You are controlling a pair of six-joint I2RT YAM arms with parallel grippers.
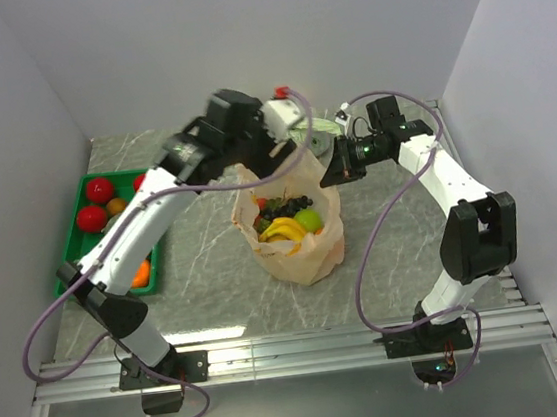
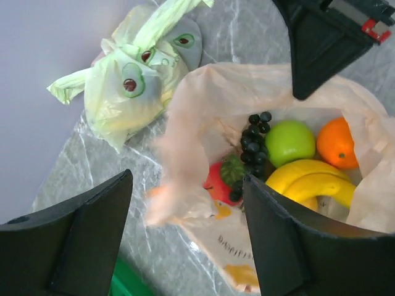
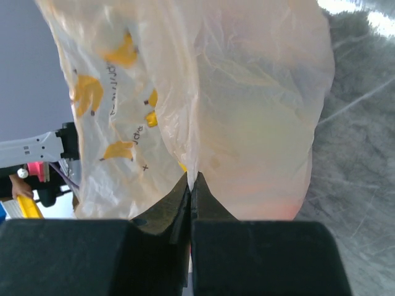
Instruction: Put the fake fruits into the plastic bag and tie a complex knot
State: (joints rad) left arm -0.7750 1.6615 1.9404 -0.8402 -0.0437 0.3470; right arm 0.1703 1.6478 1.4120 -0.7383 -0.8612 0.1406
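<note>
The peach-orange plastic bag (image 1: 297, 237) stands open mid-table. Inside it lie a banana (image 2: 308, 179), a green apple (image 2: 289, 142), an orange (image 2: 336, 143), dark grapes (image 2: 253, 139) and a strawberry (image 2: 222, 182). My left gripper (image 1: 250, 156) hangs open above the bag's left rim, and a blurred loose bag handle (image 2: 179, 166) sits between its spread jaws (image 2: 188, 203) without being gripped. My right gripper (image 1: 339, 166) is shut on the bag's right rim film (image 3: 192, 179) and holds it up. No knot shows.
A green tray (image 1: 73, 257) at the left holds red fruits (image 1: 100, 189) and an orange one (image 1: 140, 275). A knotted pale green bag (image 2: 136, 80) lies behind the peach bag near the back wall. Walls close in on both sides.
</note>
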